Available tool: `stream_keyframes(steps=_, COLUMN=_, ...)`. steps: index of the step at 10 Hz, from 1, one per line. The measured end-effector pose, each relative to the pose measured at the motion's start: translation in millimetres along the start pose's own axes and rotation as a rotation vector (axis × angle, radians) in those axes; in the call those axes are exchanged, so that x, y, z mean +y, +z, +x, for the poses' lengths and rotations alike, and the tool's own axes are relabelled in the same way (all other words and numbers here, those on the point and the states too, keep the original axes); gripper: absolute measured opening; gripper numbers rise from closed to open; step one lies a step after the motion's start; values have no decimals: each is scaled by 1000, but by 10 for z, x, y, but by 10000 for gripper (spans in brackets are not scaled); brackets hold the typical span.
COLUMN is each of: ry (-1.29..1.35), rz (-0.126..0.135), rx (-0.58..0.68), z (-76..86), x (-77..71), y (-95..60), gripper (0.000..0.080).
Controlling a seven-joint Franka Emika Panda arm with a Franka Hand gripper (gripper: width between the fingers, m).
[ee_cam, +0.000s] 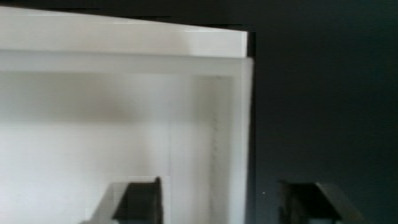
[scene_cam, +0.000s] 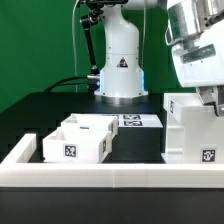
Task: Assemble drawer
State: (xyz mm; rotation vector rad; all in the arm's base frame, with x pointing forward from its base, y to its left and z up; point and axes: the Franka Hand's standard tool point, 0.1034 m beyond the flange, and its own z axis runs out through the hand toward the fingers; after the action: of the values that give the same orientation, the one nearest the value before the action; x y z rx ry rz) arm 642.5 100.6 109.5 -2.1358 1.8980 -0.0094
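The white boxy housing (scene_cam: pixel 190 128) stands on the black table at the exterior view's right, with a tag low on its front. Two small open-top trays sit one behind the other at the left, the nearer tray (scene_cam: pixel 58 146) and the farther tray (scene_cam: pixel 97 124). My gripper (scene_cam: pixel 209 98) straddles the housing's wall at the top right. In the wrist view the housing (ee_cam: pixel 107 110) fills much of the picture. My gripper (ee_cam: pixel 228 192) is open, one finger (ee_cam: pixel 135 202) over the white wall and the other over the black table, the wall's edge between them.
The marker board (scene_cam: pixel 136 122) lies flat behind the trays, in front of the robot's white base (scene_cam: pixel 120 62). A long low white rail (scene_cam: pixel 110 176) edges the table's front and runs up at the left. A green backdrop stands behind.
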Motion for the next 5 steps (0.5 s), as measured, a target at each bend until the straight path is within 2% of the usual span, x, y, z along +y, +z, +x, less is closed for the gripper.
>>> stream_keyframes(steps=1, ry=-24, rz=4, rx=0, z=5, x=-15, y=-26, gripper=546)
stream_keyframes(steps=2, ry=-56, rz=12, rx=0, z=-1, x=-41, y=-89, gripper=546)
stream_keyframes(steps=3, ry=-103, rz=13, rx=-6, z=-31, x=-54, y=-207, gripper=627)
stream_keyframes(steps=4, ry=-192, rz=18, rx=-11, z=-46, x=-74, y=-361, gripper=643)
stream_keyframes(steps=5, ry=-312, rz=7, rx=-19, z=-26, x=-67, y=-439, gripper=643)
